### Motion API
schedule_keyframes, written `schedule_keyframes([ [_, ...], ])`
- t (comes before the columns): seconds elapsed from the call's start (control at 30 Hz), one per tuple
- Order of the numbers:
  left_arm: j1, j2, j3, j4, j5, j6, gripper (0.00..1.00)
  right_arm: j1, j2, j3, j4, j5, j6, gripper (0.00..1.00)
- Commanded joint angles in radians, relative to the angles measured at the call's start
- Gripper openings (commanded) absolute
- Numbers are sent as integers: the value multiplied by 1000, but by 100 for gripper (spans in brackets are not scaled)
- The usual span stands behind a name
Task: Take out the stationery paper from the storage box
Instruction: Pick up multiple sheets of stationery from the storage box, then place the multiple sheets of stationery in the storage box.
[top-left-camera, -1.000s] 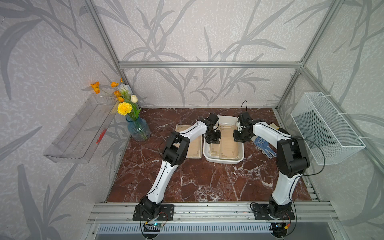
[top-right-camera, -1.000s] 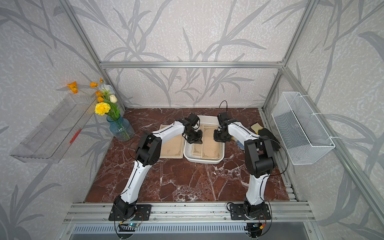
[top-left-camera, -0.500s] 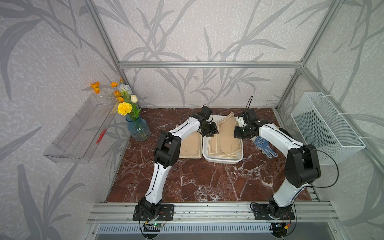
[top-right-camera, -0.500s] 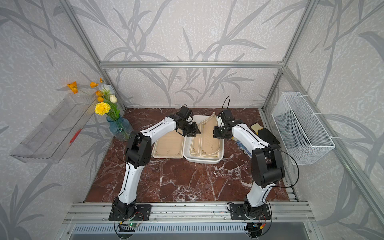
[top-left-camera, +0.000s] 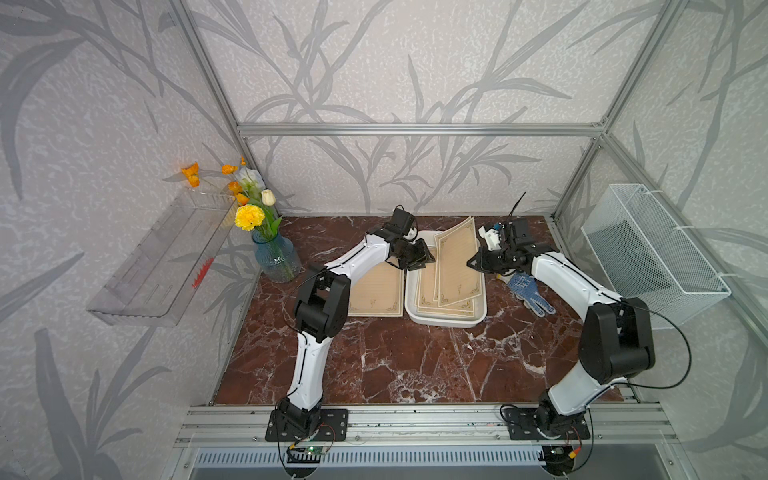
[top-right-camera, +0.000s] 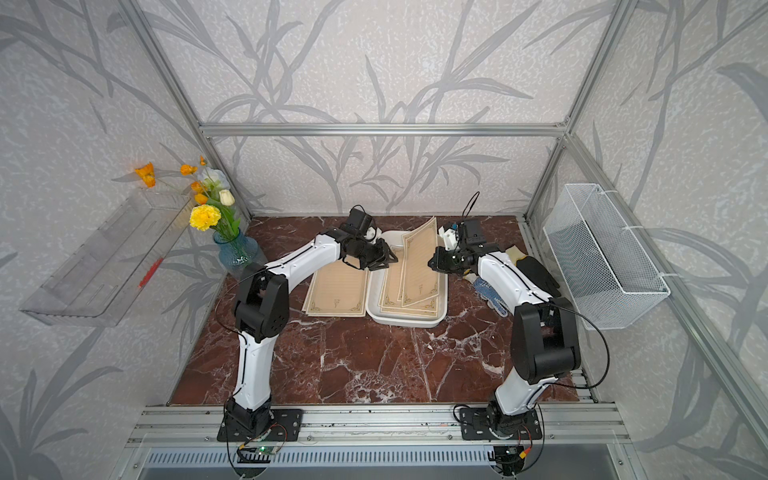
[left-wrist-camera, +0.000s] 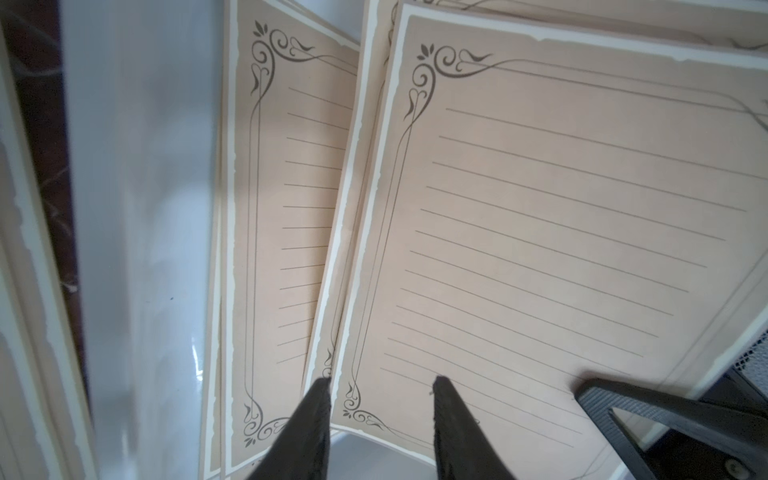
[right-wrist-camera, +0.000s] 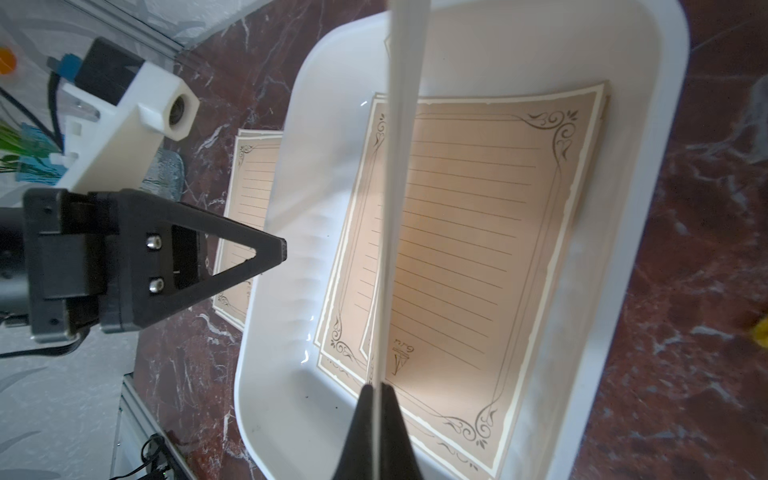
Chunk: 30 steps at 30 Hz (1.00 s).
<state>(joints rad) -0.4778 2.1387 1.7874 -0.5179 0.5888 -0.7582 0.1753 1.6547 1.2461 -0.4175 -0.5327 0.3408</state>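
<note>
In the storage box (top-left-camera: 440, 323), mid-way across the surface (top-left-camera: 395, 365): a loose fan of stationery paper (top-left-camera: 426, 291), lying flat on the box floor. Above that, two raised sheets together, tilted, near end down in the box, far end up past the far wall. Pinched along one long edge by the right end effector (top-left-camera: 473, 262), shut hard on it; shown edge-on in the right wrist view, running up from between the closed fingertips (right-wrist-camera: 359, 419). Just beside the opposite long edge, the left end effector (top-left-camera: 427, 261), jaws partly apart and gripping nothing; in the left wrist view (left-wrist-camera: 380, 384) a sheet corner showing in the gap, touching or not impossible to say. Further out, just beside the box, a pile (top-left-camera: 380, 291) of the same paper flat on the surface. Judged as mid-extraction of two sheets together. Next move, most likely: open the right end effector, with the paper still over the box.
</note>
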Motion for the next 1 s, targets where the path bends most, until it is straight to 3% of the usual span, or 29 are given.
schedule_keyframes([
  [0.0, -1, -11, -37, 73, 92, -59, 41, -37, -38, -56, 118, -103, 77, 0],
  [0.1, -3, 3, -65, 133, 137, -112, 41, -64, -25, -75, 152, -143, 111, 0],
  [0.37, -14, 48, -69, 107, 138, -106, 42, -102, 17, -118, 245, -244, 187, 0],
  [0.97, -27, 111, -105, 179, 204, -179, 44, -112, 24, -135, 297, -280, 235, 0],
])
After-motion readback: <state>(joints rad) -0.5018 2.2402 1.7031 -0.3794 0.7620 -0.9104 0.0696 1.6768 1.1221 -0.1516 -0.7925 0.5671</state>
